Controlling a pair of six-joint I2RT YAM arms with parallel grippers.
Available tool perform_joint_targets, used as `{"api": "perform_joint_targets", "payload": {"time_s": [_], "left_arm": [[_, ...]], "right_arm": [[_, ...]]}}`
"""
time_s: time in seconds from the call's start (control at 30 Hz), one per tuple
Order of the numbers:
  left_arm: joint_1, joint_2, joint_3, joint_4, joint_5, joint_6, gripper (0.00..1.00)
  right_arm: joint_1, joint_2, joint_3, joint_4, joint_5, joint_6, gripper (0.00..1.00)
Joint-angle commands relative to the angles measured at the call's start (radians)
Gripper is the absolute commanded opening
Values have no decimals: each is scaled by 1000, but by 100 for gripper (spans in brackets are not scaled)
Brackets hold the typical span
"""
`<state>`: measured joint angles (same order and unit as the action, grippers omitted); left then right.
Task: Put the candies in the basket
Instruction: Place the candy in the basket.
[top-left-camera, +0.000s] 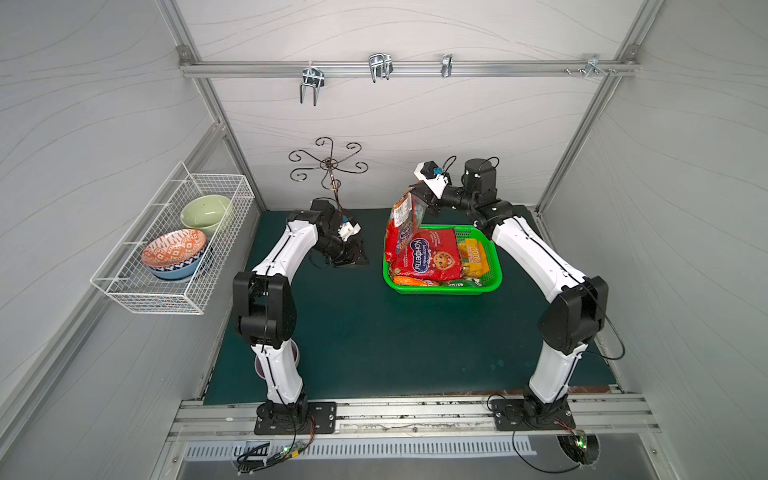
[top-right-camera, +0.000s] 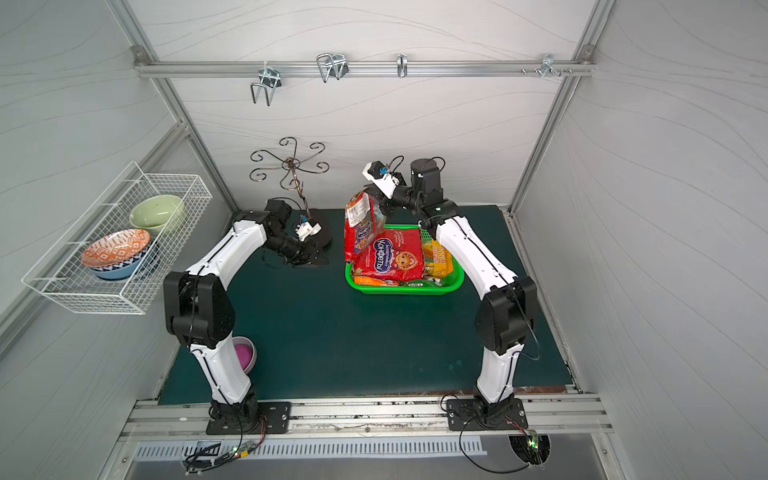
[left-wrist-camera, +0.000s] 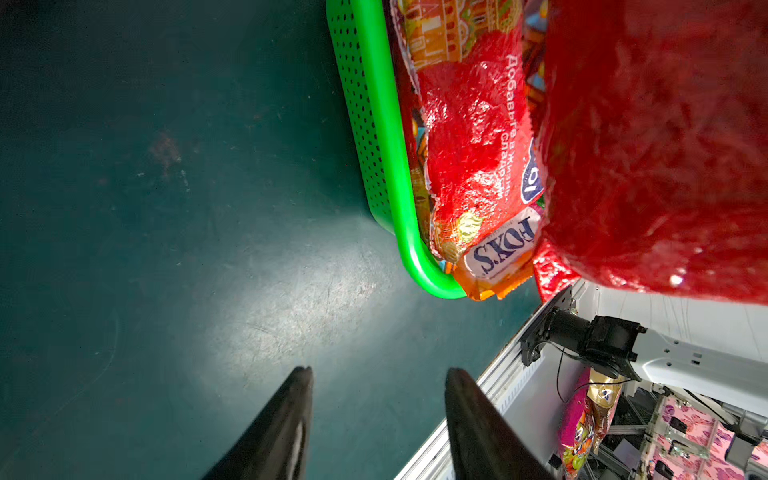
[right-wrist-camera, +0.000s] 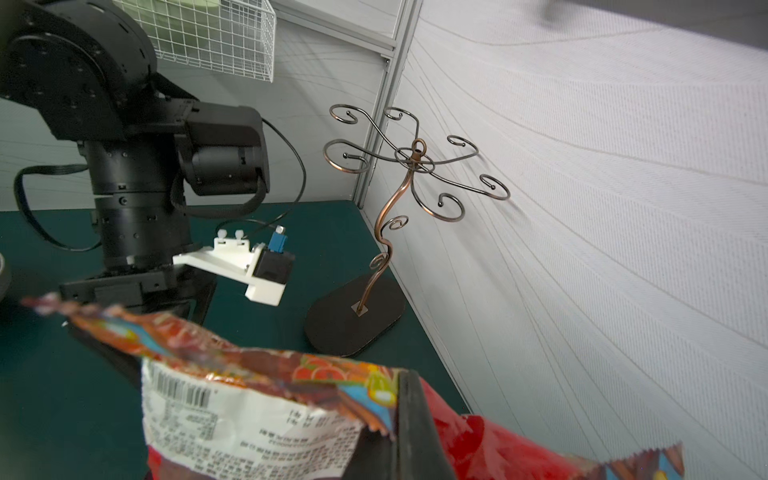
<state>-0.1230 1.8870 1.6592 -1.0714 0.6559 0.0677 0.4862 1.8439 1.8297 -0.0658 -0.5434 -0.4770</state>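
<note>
At the near-left corner of the worktop (top-left-camera: 395, 345), a cup with a purple ball (top-right-camera: 244, 355) stands just beside the left arm's lower link, which partly hides it.

Past the middle and toward the right edge sits the green basket (top-left-camera: 440, 289), its rim also plain in the left wrist view (left-wrist-camera: 390, 166). Along its near wall lie a small orange bag (top-left-camera: 415, 281) and, to its right, a small green bag (top-left-camera: 461, 284). Behind them a flat red bag (top-left-camera: 428, 257) with a blue oval logo lies face up and takes up most of the basket. A yellow bag (top-left-camera: 473, 255) is squeezed between it and the right wall.

A second, hanging red bag (top-left-camera: 401, 224) stands upright over the basket's left wall, label side out. The right gripper (top-left-camera: 422, 208) is clenched on its crimped top edge, as the right wrist view shows (right-wrist-camera: 249, 415). Whether the bag's lower end rests on the basket cannot be told.

Left of the basket, the left gripper (left-wrist-camera: 378, 372) sits low over the bare worktop with its jaws apart and nothing between them.

By the far edge, behind that gripper, stands a copper mug tree (top-left-camera: 328, 166) on a dark oval base.

On the left wall hangs a white wire basket (top-left-camera: 124, 286) holding a patterned bowl (top-left-camera: 172, 251) and a pale green bowl (top-left-camera: 205, 212).
</note>
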Motion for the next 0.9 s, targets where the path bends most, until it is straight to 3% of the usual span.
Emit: {"api": "perform_joint_targets", "payload": {"time_s": [0.0, 0.23, 0.43, 0.6, 0.77, 0.87], "left_arm": [[-5, 13, 63, 11, 33, -24, 55], [-4, 24, 95, 13, 16, -13, 55], [-4, 62, 103, 35, 11, -20, 55], [-17, 115, 132, 36, 79, -14, 54], [-54, 135, 172, 77, 60, -16, 54], [-79, 164, 207, 93, 26, -11, 54]], "right_arm": [[17, -3, 83, 226, -46, 65, 0], [10, -5, 22, 262, -84, 105, 0], [-70, -114, -267, 279, -77, 132, 0], [-191, -208, -508, 290, -79, 162, 0], [-329, -297, -710, 414, -134, 277, 0], [-360, -298, -716, 320, -157, 300, 20]]}}
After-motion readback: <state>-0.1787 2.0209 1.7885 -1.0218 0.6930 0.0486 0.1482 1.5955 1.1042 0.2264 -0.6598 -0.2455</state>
